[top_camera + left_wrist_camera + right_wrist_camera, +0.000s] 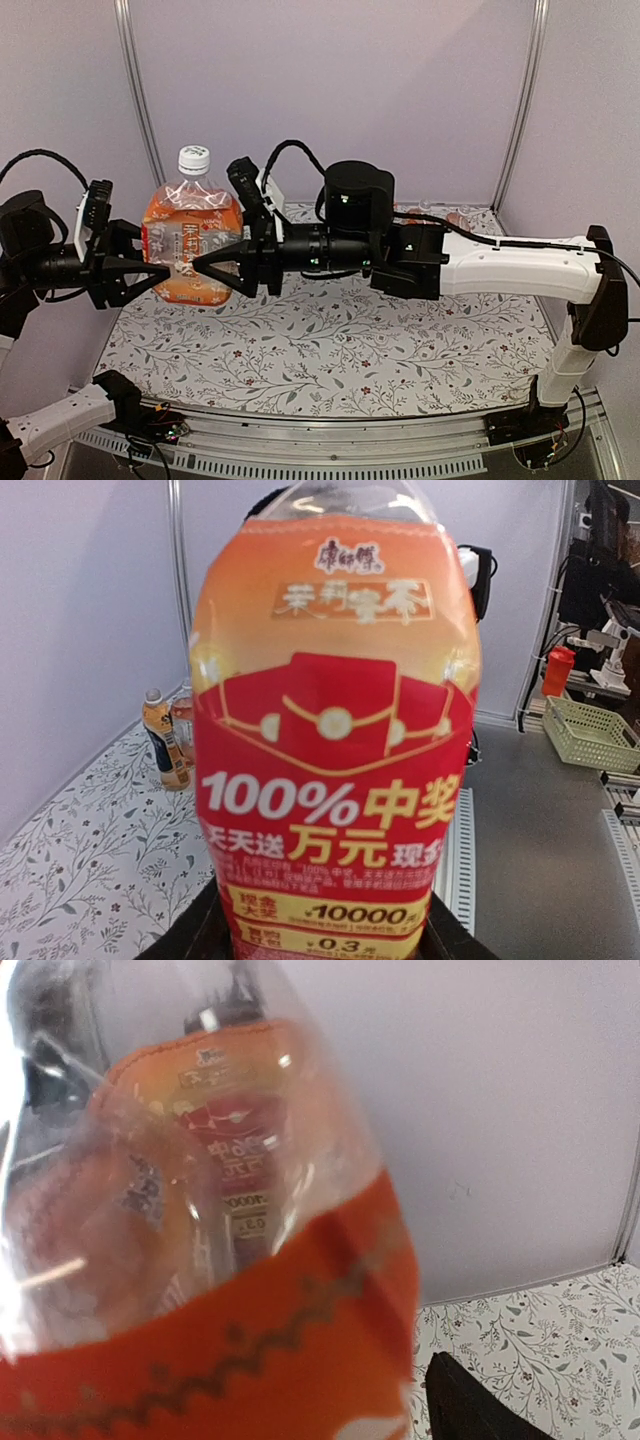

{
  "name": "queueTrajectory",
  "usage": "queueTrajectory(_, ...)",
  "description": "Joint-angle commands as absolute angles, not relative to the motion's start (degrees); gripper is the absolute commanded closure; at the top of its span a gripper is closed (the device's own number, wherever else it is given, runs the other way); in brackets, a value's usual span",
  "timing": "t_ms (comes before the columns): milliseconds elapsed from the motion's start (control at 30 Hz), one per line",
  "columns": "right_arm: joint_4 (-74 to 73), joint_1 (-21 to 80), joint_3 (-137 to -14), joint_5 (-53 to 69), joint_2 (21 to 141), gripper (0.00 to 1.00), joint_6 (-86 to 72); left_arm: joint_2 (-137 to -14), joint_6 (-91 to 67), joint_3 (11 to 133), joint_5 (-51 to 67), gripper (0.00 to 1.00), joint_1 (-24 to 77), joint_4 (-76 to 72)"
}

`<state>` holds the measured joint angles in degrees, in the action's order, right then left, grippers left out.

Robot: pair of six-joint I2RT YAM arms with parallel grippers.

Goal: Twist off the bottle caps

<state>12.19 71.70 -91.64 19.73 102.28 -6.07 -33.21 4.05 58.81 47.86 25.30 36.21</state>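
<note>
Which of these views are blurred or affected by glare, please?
Top external: sharp, evenly lit, the bottle and its cap crisp. Left wrist: label legible, glare above it. Right wrist: bottle too close, out of focus, washed out at left.

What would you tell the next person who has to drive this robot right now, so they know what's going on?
The left end effector is closed on the big orange bottle.
The right end effector is up against the same bottle; its grip is unclear.
The white cap is on that bottle, untouched.
A small bottle, capped, stands on the table by the wall.
Done: no cap seen off. Left: twist this cap off, then any others.
</note>
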Motion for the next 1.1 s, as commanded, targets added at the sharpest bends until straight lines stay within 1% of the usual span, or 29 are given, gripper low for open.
queueTrajectory(0,8.59,72.06,-89.2,12.67,99.65,0.25,-5.48,-33.25,6.02,58.43,45.17,0.68,26.74,37.13)
queueTrajectory(100,2.61,72.03,-87.62,4.51,94.57,0.22,-5.53,-33.55,13.61,58.97,30.59,0.68,26.85,40.71)
queueTrajectory(233,-8.77,72.02,-90.01,-5.17,90.7,0.21,-10.38,-34.48,31.55,57.35,12.31,0.7,27.34,40.53)
queueTrajectory(300,-15.98,72.06,-93.61,-9.25,91.4,0.22,-14.38,-34.91,38.28,56.1,5.02,0.72,28.14,38.62)
queueTrajectory(367,-22.5,72.05,-98.45,-11.31,94.1,0.22,-17.49,-35.01,43.29,55.24,0.62,0.72,29.48,37.12)
queueTrajectory(500,-28.17,71.82,-106.9,-11.44,99.49,0.23,-22.47,-34.99,49.82,53.65,-7.71,0.72,33.21,34.7)
queueTrajectory(600,-28.36,70.57,-110.66,-9.38,102.55,0.24,-25.15,-34.7,52.69,52.78,-11.91,0.72,36.91,33.55)
queueTrajectory(800,-29.03,68.71,-116.69,-4.68,106.66,0.31,-27.44,-34.75,54.36,51.97,-12.95,0.72,39.18,33.48)
queueTrajectory(867,-29.33,68.7,-117.37,-3.47,107.53,0.35,-27.6,-35.02,54.12,52.11,-12.74,0.72,39.33,33.44)
queueTrajectory(1067,-29.58,68.66,-116.7,-1.34,107.96,0.55,-28.53,-35.68,53.63,52.21,-12.48,0.73,39.72,32.99)
